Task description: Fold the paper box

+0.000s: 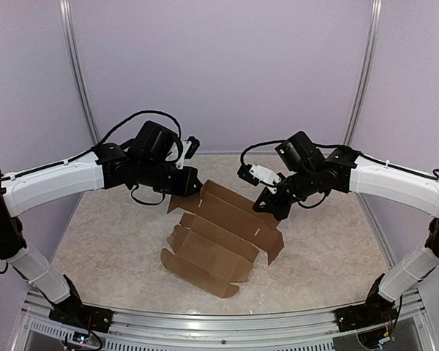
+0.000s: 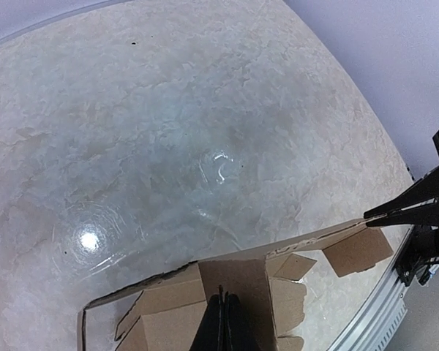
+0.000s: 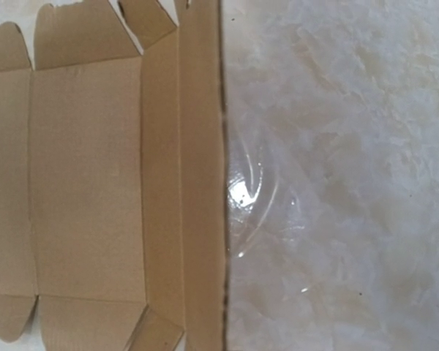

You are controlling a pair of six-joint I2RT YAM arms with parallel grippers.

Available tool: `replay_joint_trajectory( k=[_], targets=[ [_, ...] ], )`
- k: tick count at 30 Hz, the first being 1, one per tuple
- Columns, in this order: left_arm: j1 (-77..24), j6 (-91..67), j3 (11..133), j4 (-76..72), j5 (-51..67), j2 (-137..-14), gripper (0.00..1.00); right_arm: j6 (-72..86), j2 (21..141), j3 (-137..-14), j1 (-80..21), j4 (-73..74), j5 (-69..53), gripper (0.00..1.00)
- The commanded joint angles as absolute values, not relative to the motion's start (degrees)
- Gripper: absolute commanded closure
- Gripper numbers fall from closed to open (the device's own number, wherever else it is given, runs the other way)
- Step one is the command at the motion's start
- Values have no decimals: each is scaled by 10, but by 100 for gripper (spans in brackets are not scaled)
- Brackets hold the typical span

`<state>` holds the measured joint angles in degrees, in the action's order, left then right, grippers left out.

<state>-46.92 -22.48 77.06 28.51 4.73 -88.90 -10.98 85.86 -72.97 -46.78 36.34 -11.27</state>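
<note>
Cardboard from above: the box (image 1: 218,238) lies in the middle of the bench (image 1: 329,256), a mostly flat sheet with its far panel lifted, and the left tool (image 1: 184,196) and right tool (image 1: 272,212) are at its far corners. Left wrist: both tools look pinched shut on that raised edge. Right wrist: panels and tabs lie spread open, and its own fingers are unseen. Folding looks barely begun; no walls stand, so it holds nothing.

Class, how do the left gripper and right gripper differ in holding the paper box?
The left gripper pinches the paper box at its far left corner; the right gripper pinches its far right edge. The left gripper's fingers show in its wrist view; the right gripper's do not. Both are shut on it.
</note>
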Motion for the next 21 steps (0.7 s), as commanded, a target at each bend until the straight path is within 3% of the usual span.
replay_joint_trajectory(
  k=[1, 21],
  targets=[
    [-475, -223, 761, 274, 79, -888, 100, -103, 862, -747, -477, 351, -113, 100],
    [-475, -241, 758, 219, 85, -919, 100, -92, 858, -753, -510, 349, -110, 100]
  ],
)
